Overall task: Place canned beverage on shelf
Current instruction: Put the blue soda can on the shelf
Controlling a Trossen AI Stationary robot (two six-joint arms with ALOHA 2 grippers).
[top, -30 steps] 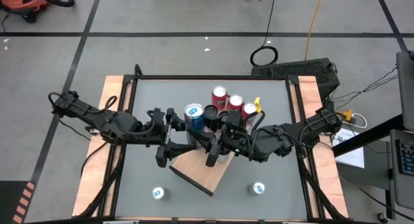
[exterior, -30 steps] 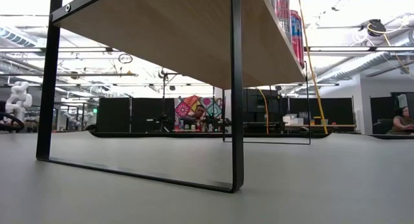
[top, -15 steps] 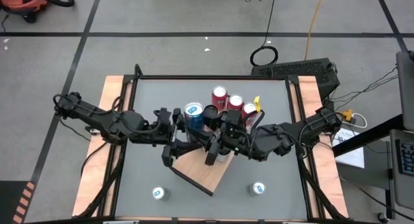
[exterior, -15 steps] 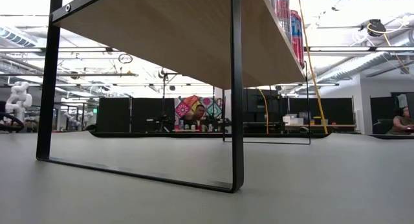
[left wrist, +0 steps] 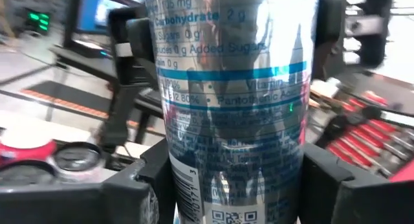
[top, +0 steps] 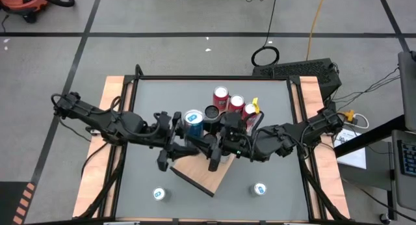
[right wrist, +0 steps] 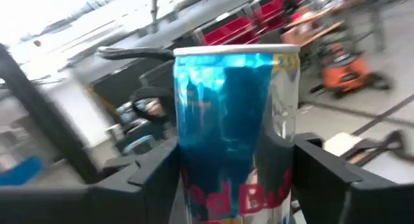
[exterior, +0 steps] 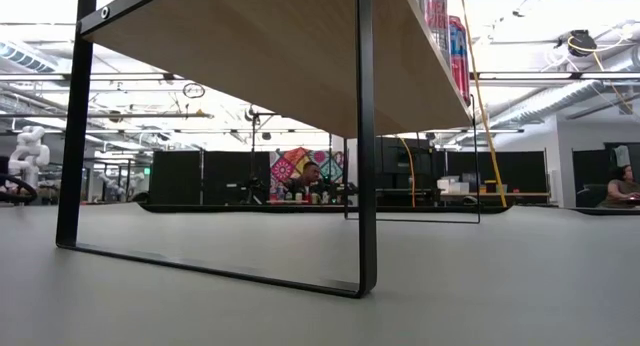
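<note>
A tall blue and silver can [top: 193, 119] stands upright between my two grippers above the light-brown shelf [top: 203, 173]. My left gripper [top: 181, 132] reaches it from the table's left and my right gripper [top: 208, 132] from the right. The left is shut on it and the right is opening. The left wrist view shows its silver printed side [left wrist: 233, 107], the right wrist view its blue side [right wrist: 226, 114]. Its base is hidden, so I cannot tell whether it rests on the shelf. My left gripper pinches the can's lower body [left wrist: 174, 179] between its two fingers [left wrist: 145, 185], one on each side. The fingers come in level from the table's left, across the upright can. My right gripper has the same can's lower body [right wrist: 187, 179] between its fingers [right wrist: 323, 172]. They come in level from the table's right, and the can stays upright.
Three red cans [top: 236, 103] and a dark-topped can [top: 211, 112] stand close behind the held can. Two more cans stand on the grey tabletop near the front edge [top: 159, 194], [top: 260, 188]. The low view shows the shelf's underside [exterior: 250, 56] and black frame leg [exterior: 366, 186].
My left gripper has swung a little toward the blue can. The can's top has shifted slightly toward the table's near edge, uncovering more of the dark-topped can behind it. My right arm has stayed in place.
</note>
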